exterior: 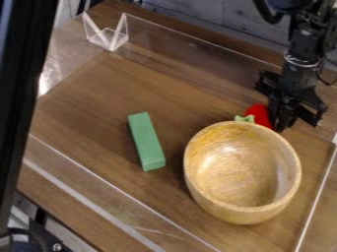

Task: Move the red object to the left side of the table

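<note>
Nearest, toward the front right corner of the brown wood-grain table [93,98] with low clear walls, sits a round wooden bowl [242,171]. A green rectangular block [146,141] lies to its left, near the middle. Just behind the bowl, by the right edge, the small glossy red toy fruit [259,117] rests with its green stem touching the bowl's rim. The black gripper [294,113] points down over it; whether its fingers grip the fruit cannot be told.

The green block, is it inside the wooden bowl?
No, the green block lies flat on the table, left of the wooden bowl.
</note>
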Available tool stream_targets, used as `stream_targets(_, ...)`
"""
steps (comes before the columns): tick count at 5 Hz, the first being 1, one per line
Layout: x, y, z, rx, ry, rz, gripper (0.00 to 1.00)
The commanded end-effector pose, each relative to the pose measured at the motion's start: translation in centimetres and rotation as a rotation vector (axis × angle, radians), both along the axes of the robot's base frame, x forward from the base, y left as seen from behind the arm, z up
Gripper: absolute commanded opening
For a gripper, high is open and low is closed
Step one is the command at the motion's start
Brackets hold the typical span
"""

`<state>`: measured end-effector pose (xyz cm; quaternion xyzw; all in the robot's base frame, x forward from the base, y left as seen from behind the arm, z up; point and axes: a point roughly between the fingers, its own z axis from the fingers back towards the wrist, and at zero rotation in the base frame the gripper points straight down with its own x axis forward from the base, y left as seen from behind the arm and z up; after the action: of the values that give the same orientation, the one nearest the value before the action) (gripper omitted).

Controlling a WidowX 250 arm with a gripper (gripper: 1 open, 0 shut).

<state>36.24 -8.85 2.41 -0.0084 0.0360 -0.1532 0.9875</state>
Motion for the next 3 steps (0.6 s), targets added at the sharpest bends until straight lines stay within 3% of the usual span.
stream_targets(1,0.8,-0.1,1.4,-0.009,-0.057,0.037,1.0)
stream_targets(3,1.2,1.6,0.4,-0.002,-0.044,0.051,1.0)
